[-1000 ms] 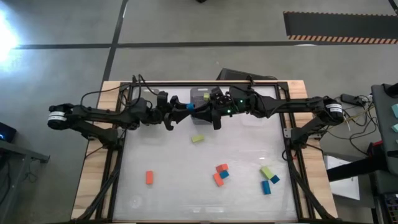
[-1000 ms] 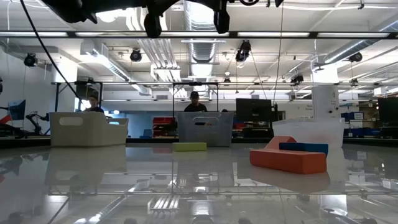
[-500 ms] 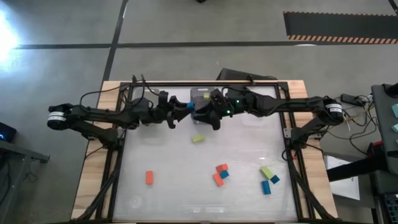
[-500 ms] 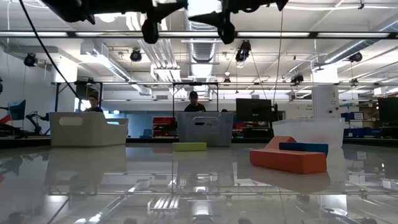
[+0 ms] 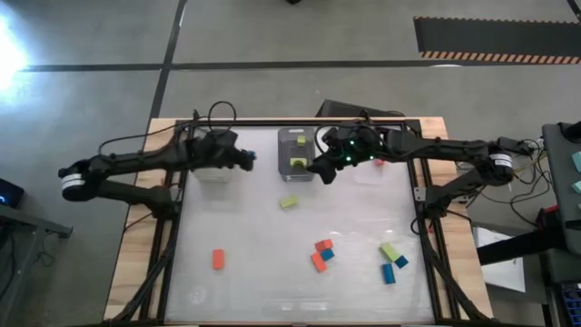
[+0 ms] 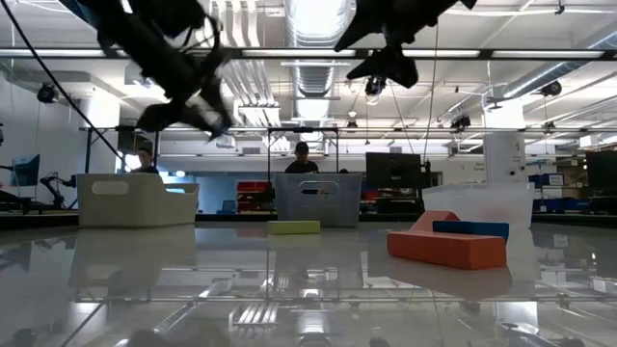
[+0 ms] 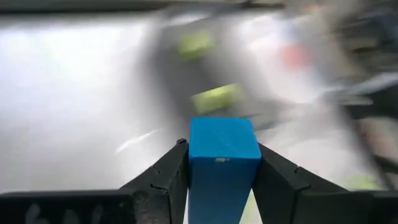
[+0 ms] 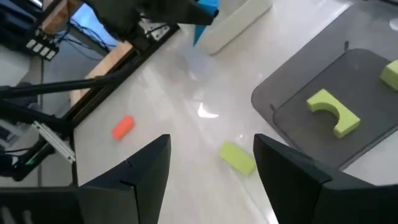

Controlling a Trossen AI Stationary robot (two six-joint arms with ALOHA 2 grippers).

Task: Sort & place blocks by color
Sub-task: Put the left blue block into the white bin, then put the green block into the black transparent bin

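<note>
My left gripper (image 5: pixel 243 157) is shut on a blue block (image 7: pixel 222 155) and hangs above the table beside the white left bin (image 5: pixel 211 169). The right wrist view shows that block (image 8: pixel 206 13) near the bin's wall (image 8: pixel 239 22). My right gripper (image 5: pixel 320 169) is open and empty, just right of the grey middle bin (image 5: pixel 295 150), which holds lime green blocks (image 8: pixel 333 111). On the table lie a lime green block (image 5: pixel 289 203), an orange-red one (image 5: pixel 218 259), an orange-red and blue cluster (image 5: pixel 321 254) and a green and blue group (image 5: pixel 392 262). My left gripper pinches the blue block between its two fingers, one on each opposite side face (image 7: pixel 194 163). The block's end sticks out past the fingertips. The fingers reach in from the table's left, and the block is lifted clear of the table.
A third clear bin (image 5: pixel 374 171) sits right of the grey one, along the far side. A dark frame (image 5: pixel 419 195) edges the glossy table. The low view shows an orange-red block with a blue one behind it (image 6: pixel 448 243) close to the camera. People (image 6: pixel 301 154) stand in the room behind.
My left gripper, still shut on the blue block, has swung away from the grey bin toward the table's left, to the white bin, dropping lower and tipping in the low view. My right gripper has drawn back a little toward the table's right.
</note>
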